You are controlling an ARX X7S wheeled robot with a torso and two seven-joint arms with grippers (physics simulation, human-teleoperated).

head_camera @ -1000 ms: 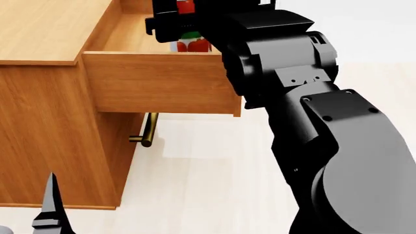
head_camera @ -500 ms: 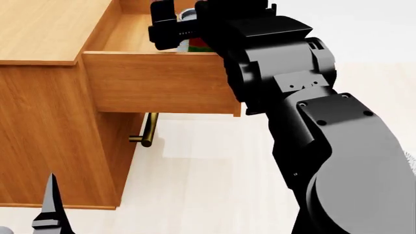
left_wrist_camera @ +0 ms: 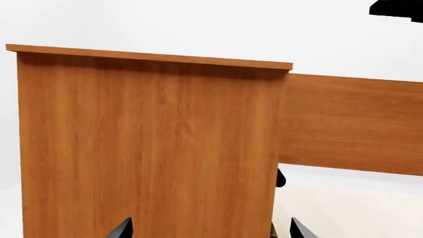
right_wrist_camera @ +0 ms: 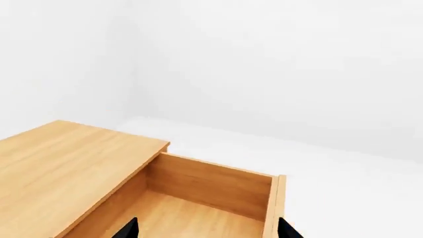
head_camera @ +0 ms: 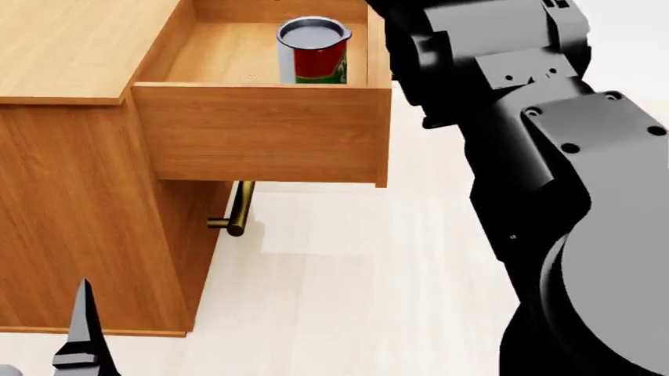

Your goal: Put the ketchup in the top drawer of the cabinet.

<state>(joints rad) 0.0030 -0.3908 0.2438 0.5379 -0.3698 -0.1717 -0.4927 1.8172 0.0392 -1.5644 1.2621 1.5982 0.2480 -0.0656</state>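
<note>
Nearest in the head view, a sliver of the left pincer (head_camera: 81, 345) shows at the bottom-left corner, low beside the cabinet (head_camera: 74, 204). In the left wrist view its two dark fingertips (left_wrist_camera: 120, 229) stand well apart with nothing between them, so this pincer is open and facing the cabinet's side panel (left_wrist_camera: 145, 148).

The right arm (head_camera: 565, 204) fills the right of the head view, rising past the drawer's right side and out of the top of the frame. The right pincer itself is out of sight there. In the right wrist view its two tips (right_wrist_camera: 127, 229) sit wide apart and empty above the drawer's interior (right_wrist_camera: 198, 213), so this pincer is open too, holding nothing.

Below the pulled-out drawer, a brass bar handle (head_camera: 236, 210) on the lower drawer shows in the shadow under it.

The top drawer (head_camera: 262, 133) stands pulled out from the cabinet, its light wooden side panel facing the camera. The ketchup (head_camera: 312, 51) stands upright inside it on the drawer floor, toward the right side of the drawer, silver lid up, red label with a green band visible. Nothing touches the can.

Farthest, the cabinet's flat top (head_camera: 74, 47) runs to the left of the drawer.
</note>
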